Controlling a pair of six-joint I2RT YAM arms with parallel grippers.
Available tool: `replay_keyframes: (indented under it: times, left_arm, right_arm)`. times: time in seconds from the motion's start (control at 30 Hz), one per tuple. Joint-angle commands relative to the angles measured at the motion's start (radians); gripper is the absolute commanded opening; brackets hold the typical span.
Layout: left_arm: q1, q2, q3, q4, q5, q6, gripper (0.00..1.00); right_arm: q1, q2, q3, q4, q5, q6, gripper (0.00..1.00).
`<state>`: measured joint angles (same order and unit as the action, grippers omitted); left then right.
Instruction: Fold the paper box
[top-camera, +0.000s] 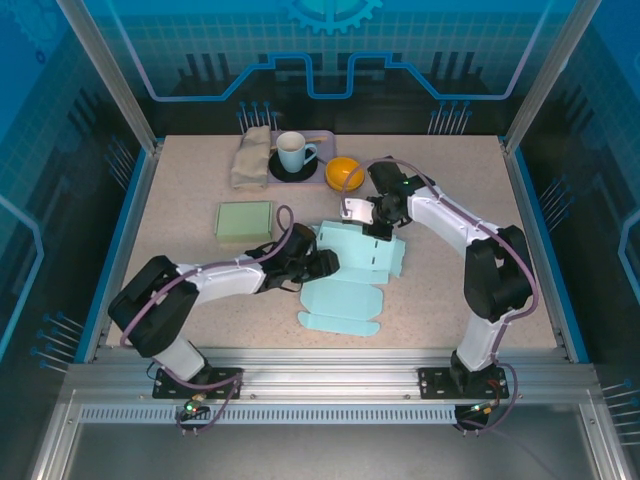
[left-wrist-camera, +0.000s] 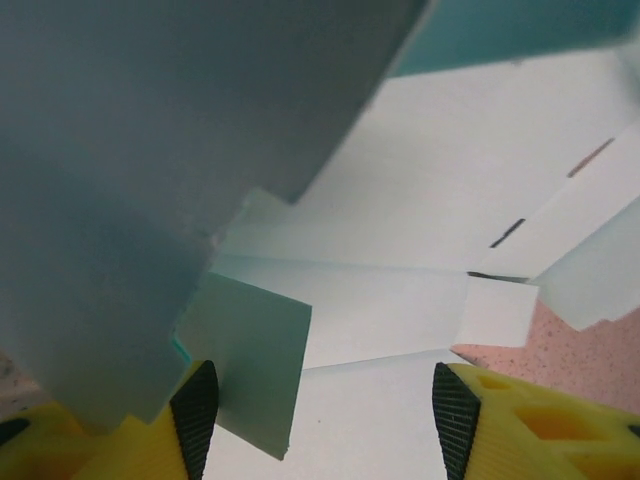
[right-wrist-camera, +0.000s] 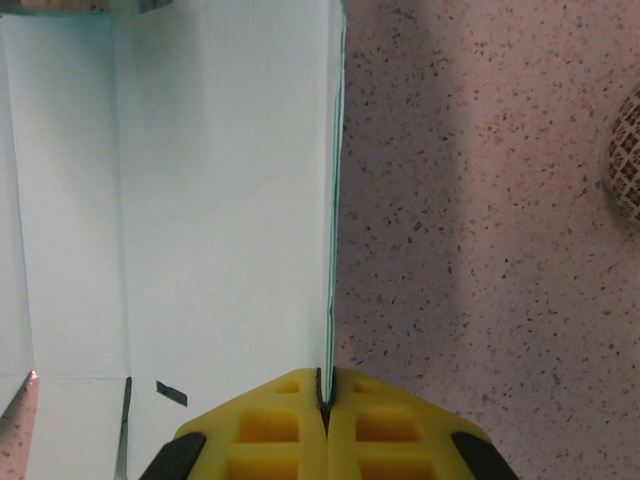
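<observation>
Pale-blue box (top-camera: 345, 295) lies mostly flat in the middle of the worktop (top-camera: 180, 200), between the arms. Right fingers (right-wrist-camera: 270, 430) are pinched tight on the thin edge of an upright panel. Left fingers (left-wrist-camera: 195, 415) stand apart over loose flaps, clamping nothing.

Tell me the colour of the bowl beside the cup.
The bowl is orange, seen best in the top external view.

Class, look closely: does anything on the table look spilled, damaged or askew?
Nothing stands out. The cup and orange bowl sit upright; the paper box is merely half-folded, its edge pinched by the right gripper.
</observation>
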<state>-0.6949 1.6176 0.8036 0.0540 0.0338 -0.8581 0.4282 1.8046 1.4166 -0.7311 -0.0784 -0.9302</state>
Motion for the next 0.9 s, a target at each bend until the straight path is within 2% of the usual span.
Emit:
replay_keyframes:
  times: [0.0, 0.13, 0.33, 0.43, 0.5, 0.63, 0.73, 0.87]
  left_arm:
    - [-0.006, 0.049, 0.017, 0.057, 0.025, -0.034, 0.62]
    - [-0.002, 0.024, 0.017, 0.023, -0.003, -0.012, 0.61]
    - [0.024, -0.21, 0.033, -0.135, -0.043, 0.174, 0.62]
    - [0.038, -0.359, 0.004, -0.209, -0.102, 0.288, 0.62]
    - [0.055, -0.457, -0.028, -0.244, -0.141, 0.34, 0.59]
    - [0.105, -0.608, -0.1, -0.303, -0.251, 0.382, 0.53]
    - [0.146, -0.645, -0.134, -0.325, -0.294, 0.383, 0.49]
    - [0.164, -0.614, -0.168, -0.271, -0.303, 0.416, 0.42]
  right_arm:
    - [-0.005, -0.033, -0.027, 0.013, -0.041, 0.024, 0.0]
    - [-0.01, -0.049, -0.054, 0.036, -0.03, 0.019, 0.0]
    - [-0.016, -0.107, -0.108, 0.135, 0.008, 0.006, 0.0]
    - [-0.004, -0.16, -0.179, 0.254, 0.074, -0.014, 0.0]
    - [0.01, -0.202, -0.242, 0.34, 0.12, -0.054, 0.0]
    - [0.044, -0.309, -0.381, 0.579, 0.189, -0.105, 0.0]
    - [0.061, -0.366, -0.445, 0.7, 0.217, -0.138, 0.0]
    - [0.078, -0.43, -0.561, 0.865, 0.176, -0.241, 0.0]
